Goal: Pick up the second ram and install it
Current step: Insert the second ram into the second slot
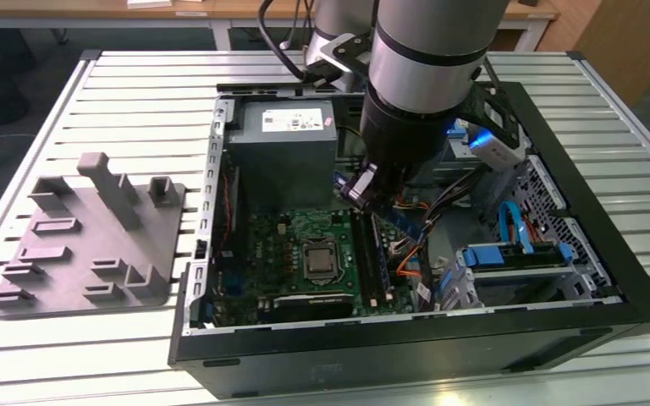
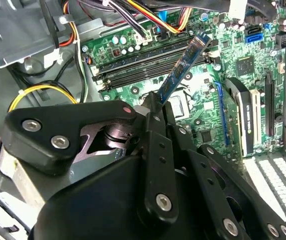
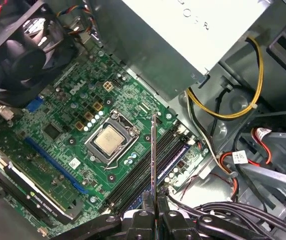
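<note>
a: where is the second ram point(image 2: 183, 65) now?

b: the jaws pinch it near its middle, pressed together on both flat sides. in the first wrist view it shows edge-on, as a thin line point(image 3: 154, 160) coming out between the two fingers point(image 3: 170, 217).

a: is it already in a slot?

b: no. it hangs in the air over the green board point(image 3: 62, 130), tilted, with one end above the long black slots point(image 2: 132, 62). i cannot tell which slot it is over. the slots lie just beside the processor socket point(image 3: 107, 140).

a: and in the exterior view?

b: the arm point(image 1: 426, 76) comes down from the top centre of the frame into the open computer case point(image 1: 415, 338). the jaws are in the middle of the frame, above the board's side toward the exterior view's right. a grey power supply box point(image 1: 285, 139) sits in the case behind the board.

a: anything outside the case?

b: a grey block with pegs point(image 1: 88, 237) lies on the table point(image 1: 77, 355), on the exterior view's left, well apart from the arm.
</note>
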Motion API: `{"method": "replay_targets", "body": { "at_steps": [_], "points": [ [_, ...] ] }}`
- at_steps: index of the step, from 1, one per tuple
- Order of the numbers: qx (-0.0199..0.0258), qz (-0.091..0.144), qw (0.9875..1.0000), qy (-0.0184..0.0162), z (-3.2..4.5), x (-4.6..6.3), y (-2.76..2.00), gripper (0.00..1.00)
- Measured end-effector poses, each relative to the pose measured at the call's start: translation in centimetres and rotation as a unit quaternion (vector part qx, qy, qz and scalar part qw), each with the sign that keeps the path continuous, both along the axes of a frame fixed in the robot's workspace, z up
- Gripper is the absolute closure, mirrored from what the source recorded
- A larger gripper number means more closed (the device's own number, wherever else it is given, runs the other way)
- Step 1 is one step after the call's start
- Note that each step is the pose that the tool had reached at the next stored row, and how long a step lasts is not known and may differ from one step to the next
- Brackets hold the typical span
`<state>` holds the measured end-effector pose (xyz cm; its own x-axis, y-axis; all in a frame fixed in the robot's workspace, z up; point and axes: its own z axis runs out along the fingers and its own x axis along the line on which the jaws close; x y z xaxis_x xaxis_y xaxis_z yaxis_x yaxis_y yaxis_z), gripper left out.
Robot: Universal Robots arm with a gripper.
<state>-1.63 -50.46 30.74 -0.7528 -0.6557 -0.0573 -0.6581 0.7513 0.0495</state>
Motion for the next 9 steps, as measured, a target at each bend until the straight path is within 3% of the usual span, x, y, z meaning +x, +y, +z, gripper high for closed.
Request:
{"method": "replay_targets", "body": {
  "at_steps": [9],
  "points": [
    [0.0000,-0.047,0.9989,0.0000,-0.07,0.00,0.00,0.86]
  ]
}}
